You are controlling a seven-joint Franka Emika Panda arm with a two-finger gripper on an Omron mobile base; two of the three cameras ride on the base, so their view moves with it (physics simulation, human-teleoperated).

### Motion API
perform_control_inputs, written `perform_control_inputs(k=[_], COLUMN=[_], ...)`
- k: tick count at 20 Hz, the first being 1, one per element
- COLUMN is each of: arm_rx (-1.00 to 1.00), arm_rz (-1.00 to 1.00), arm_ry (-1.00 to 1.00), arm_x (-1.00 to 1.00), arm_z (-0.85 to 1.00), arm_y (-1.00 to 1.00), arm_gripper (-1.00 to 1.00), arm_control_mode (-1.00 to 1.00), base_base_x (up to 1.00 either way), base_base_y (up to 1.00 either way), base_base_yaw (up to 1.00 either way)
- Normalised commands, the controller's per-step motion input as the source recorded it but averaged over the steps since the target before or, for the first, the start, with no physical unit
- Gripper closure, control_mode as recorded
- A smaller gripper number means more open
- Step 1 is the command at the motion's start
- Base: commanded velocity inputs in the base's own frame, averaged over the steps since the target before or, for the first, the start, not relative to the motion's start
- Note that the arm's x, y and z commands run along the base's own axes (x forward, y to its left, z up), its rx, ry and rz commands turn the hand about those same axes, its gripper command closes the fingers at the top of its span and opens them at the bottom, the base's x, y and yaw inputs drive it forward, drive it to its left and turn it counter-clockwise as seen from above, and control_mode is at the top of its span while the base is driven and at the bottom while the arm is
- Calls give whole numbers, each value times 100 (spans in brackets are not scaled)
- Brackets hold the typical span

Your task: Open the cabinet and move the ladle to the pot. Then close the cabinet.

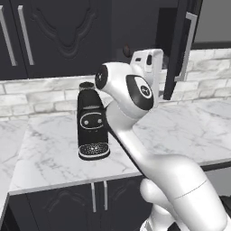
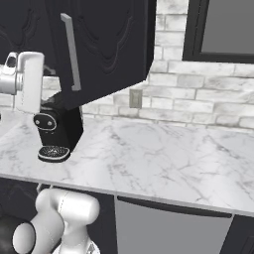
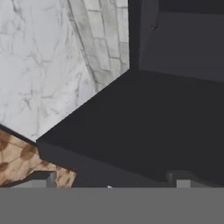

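Note:
The cabinet's right door stands swung open, its carved face and long silver handle turned toward the right base view. My white hand is raised in front of the open compartment, beside that door. In the hand view the dark inner face of the open door lies just ahead of my gripper, whose fingertips stand wide apart and open, with nothing between them. A small dark round shape inside may be the ladle; it is too dim to tell. The pot is out of view.
A black coffee machine stands on the marble counter below my hand. The left wall cabinet doors are closed. Under-counter cabinets run below, and a window sits at the right.

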Motion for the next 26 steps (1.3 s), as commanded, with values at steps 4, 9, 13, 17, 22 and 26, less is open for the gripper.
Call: perform_control_inputs(k=[4, 9, 13, 17, 22, 26], arm_rx=[-1, -1, 0, 0, 0, 3], arm_rz=[-4, -6, -7, -8, -4, 0], arm_ry=[0, 0, 0, 1, 0, -1], arm_x=[39, 37, 3, 2, 32, 42], arm_z=[-1, 0, 0, 0, 0, 0], arm_y=[-37, -39, -97, -100, -100, -88], arm_gripper=[-100, -100, -100, -100, -100, -100], arm_control_mode=[-100, -100, -100, -100, -100, -100], base_base_x=[0, 0, 0, 0, 0, 0], base_base_y=[0, 0, 0, 0, 0, 0], base_base_yaw=[0, 0, 0, 0, 0, 0])
